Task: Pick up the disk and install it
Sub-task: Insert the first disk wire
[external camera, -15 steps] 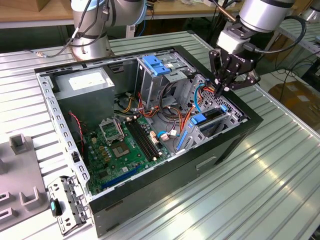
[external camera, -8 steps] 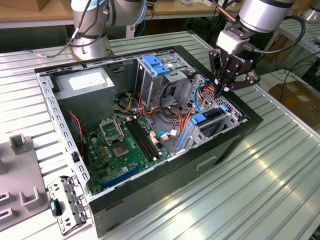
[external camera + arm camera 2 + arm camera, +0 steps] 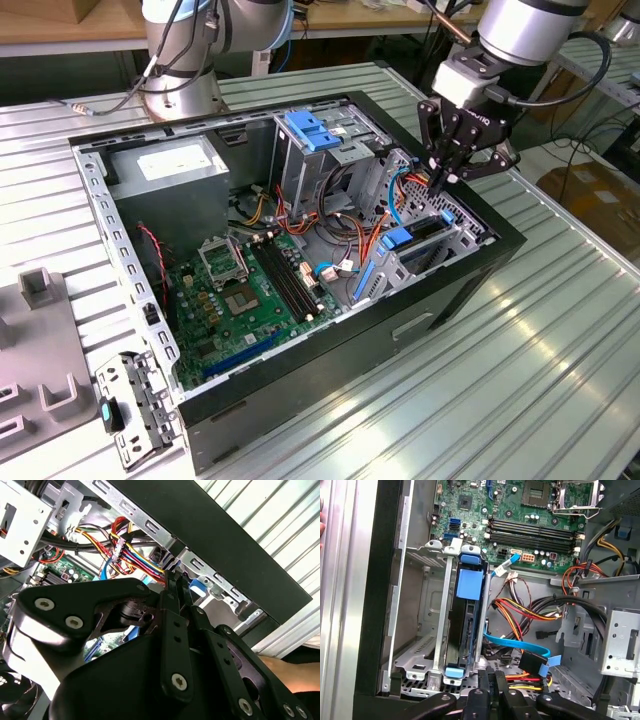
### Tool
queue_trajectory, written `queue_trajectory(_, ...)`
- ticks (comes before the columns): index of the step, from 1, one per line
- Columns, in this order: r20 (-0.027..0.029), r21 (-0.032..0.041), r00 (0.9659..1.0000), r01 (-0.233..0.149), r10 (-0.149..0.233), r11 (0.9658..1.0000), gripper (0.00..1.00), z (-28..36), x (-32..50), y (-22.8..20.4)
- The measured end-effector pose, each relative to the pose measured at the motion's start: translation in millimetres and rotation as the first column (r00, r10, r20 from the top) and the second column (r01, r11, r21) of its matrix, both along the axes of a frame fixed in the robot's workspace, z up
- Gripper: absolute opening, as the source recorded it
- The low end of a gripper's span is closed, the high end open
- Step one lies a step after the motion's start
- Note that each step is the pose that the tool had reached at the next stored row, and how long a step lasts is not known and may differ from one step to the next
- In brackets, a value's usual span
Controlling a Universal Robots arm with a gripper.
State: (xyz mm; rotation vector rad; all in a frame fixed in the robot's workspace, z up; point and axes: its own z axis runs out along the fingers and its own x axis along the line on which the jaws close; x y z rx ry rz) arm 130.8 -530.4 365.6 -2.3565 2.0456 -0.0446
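A ribbed metal table (image 3: 560,330) carries an open computer case (image 3: 450,290), its side panel off and the green motherboard (image 3: 240,300) exposed. The disk (image 3: 465,625) sits on edge in the drive cage (image 3: 420,630) at the case's front corner, the corner towards the exterior view's right, with blue rails at both ends and a blue tab on top. The gripper (image 3: 441,180) hangs just above that cage, by the case's front wall, and its fingers (image 3: 176,587) are nearly closed. A blue data cable (image 3: 520,647) and bundles of coloured wires (image 3: 520,610) lie beside the cage. A grey power supply (image 3: 165,175) fills the case's far corner, and a grey fixture (image 3: 40,360) lies at the table's edge on the exterior view's left.
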Motion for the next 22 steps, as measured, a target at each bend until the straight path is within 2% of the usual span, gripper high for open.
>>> queue_trajectory(5,0.0000,0.0000,0.9992,0.039,-0.039,0.9992,0.16,-1.5,-1.0,-1.6)
queue_trajectory(10,-0.0010,0.0001,0.9988,0.048,-0.048,0.9988,0.16,-3.3,-6.8,-3.7)
queue_trajectory(13,-0.0072,-0.0004,0.9988,0.049,-0.049,0.9988,0.16,-3.4,-8.5,-5.8)
queue_trajectory(17,-0.0124,-0.0005,0.9985,0.053,-0.053,0.9986,0.16,-3.7,-10.6,-6.8)
queue_trajectory(19,-0.0130,-0.0008,0.9985,0.053,-0.053,0.9986,0.16,-4.4,-12.3,-9.0)
queue_trajectory(22,-0.0141,-0.0008,0.9985,0.053,-0.053,0.9986,0.16,-6.0,-12.6,-17.2)
